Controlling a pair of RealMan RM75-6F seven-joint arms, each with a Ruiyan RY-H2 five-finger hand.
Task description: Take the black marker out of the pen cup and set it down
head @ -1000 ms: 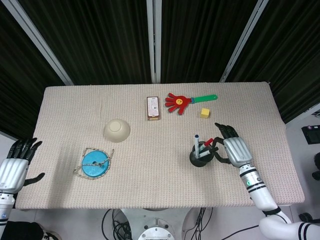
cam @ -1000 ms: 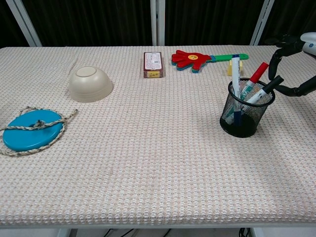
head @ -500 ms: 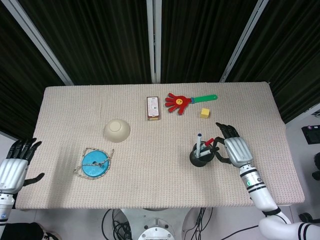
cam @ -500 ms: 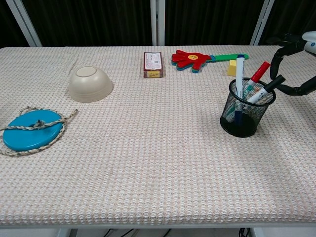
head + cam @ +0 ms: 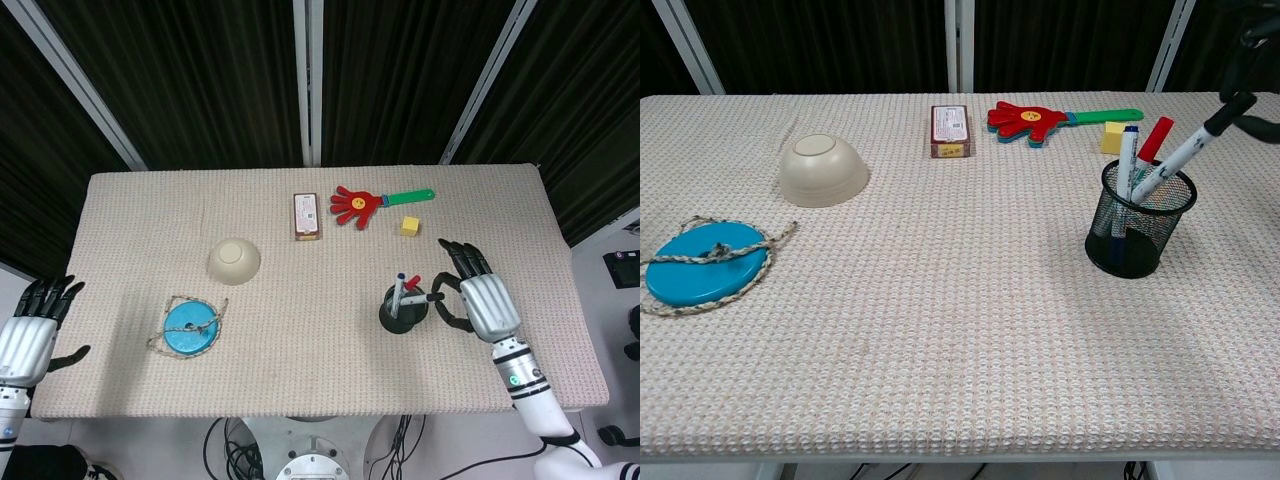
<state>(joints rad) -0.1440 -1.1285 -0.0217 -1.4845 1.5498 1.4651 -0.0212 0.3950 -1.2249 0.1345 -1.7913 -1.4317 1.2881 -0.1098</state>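
The robot's right hand [image 5: 487, 303] pinches the cap end of the black marker [image 5: 1185, 152], which leans out of the mesh pen cup [image 5: 1137, 224] right of the desk's [image 5: 300, 340] middle, its lower end seemingly inside the rim. 2 other markers, a blue-capped one [image 5: 1125, 160] and a red-capped one [image 5: 1154, 139], stand in the cup beside it. The left hand [image 5: 30, 335] hangs off the desk's near-left corner, fingers apart and holding nothing. The lift looks best drawn along the marker's own slant until its tip clears the rim, so the light cup neither tips nor drags. The bare cloth near the cup looks a fit place to set it down.
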